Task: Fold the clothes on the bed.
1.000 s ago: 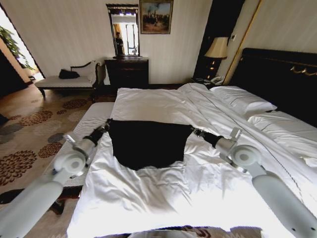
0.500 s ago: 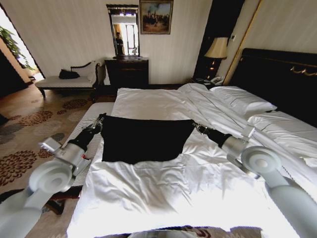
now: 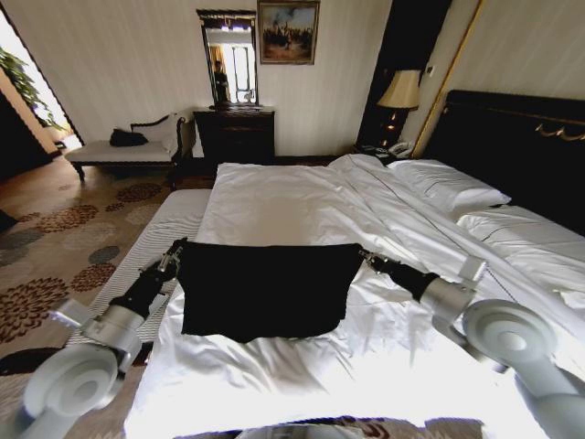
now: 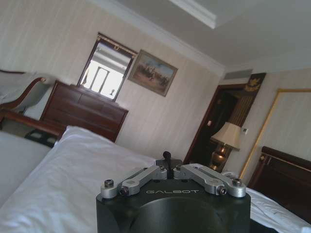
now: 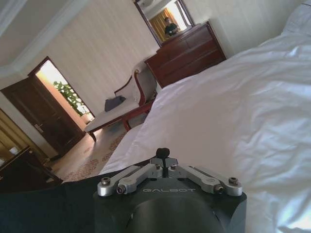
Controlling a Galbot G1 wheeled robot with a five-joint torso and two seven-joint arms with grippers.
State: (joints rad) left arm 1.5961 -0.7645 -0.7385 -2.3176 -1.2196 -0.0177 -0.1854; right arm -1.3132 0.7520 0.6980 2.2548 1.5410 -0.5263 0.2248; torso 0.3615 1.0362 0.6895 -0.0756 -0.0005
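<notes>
One black T-shirt (image 3: pixel 265 285), one bed (image 3: pixel 302 366), two pillows (image 3: pixel 448 186), and one lamp (image 3: pixel 400 89).

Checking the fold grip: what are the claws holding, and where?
The black T-shirt, stretched between them: left claw at one upper corner, right claw at the other.

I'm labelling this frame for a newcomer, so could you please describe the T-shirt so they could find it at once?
Start from the bed with its tall dark headboard. Near its foot, stretched across the white duvet, the T-shirt hangs between the left gripper and right gripper. It is the one black cloth among white bedding.
</notes>
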